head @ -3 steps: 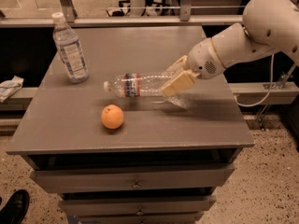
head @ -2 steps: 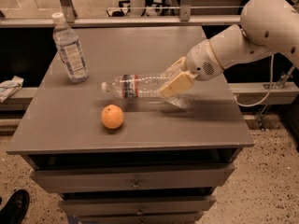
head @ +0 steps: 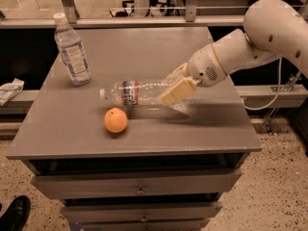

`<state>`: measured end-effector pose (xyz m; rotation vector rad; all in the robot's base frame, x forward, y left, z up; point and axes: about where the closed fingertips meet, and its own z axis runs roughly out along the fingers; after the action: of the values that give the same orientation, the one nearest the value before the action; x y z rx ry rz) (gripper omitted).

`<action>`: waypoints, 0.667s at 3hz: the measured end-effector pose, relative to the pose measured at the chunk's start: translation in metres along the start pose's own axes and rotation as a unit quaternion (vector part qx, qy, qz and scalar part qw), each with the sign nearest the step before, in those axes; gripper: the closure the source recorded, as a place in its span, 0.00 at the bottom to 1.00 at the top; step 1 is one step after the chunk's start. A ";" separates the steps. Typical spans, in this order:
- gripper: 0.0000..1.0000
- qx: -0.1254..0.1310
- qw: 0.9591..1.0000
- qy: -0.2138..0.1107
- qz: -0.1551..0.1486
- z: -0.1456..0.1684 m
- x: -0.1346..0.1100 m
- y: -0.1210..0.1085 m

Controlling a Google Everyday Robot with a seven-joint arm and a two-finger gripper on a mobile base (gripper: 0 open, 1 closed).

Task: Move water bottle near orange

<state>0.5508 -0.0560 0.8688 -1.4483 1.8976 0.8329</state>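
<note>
The gripper point(head: 175, 84) hovers over the counter point(head: 144, 47), jaws opening around the sideways water bottle point(head: 134, 91). The orange point(head: 116, 120) lies near its cap.

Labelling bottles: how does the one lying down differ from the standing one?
The water bottle lies sideways, base end in the opening gripper; the back bottle stands upright, free. The water bottle's label is a narrow dark band; the back bottle's is large and pale. Both are clear plastic.

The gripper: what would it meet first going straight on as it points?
Besides the clear ribbed water bottle it is letting go of, probably nothing: the gripper points left, between the small round orange and the upright pale-labelled bottle, though depth is unclear.
</note>
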 end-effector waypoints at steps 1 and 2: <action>0.39 -0.004 1.000 0.001 0.007 0.005 0.001 0.004; 0.16 -0.004 1.000 0.001 0.014 0.010 0.003 0.007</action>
<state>0.5444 -0.0487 0.8613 -1.4312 1.9231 0.8538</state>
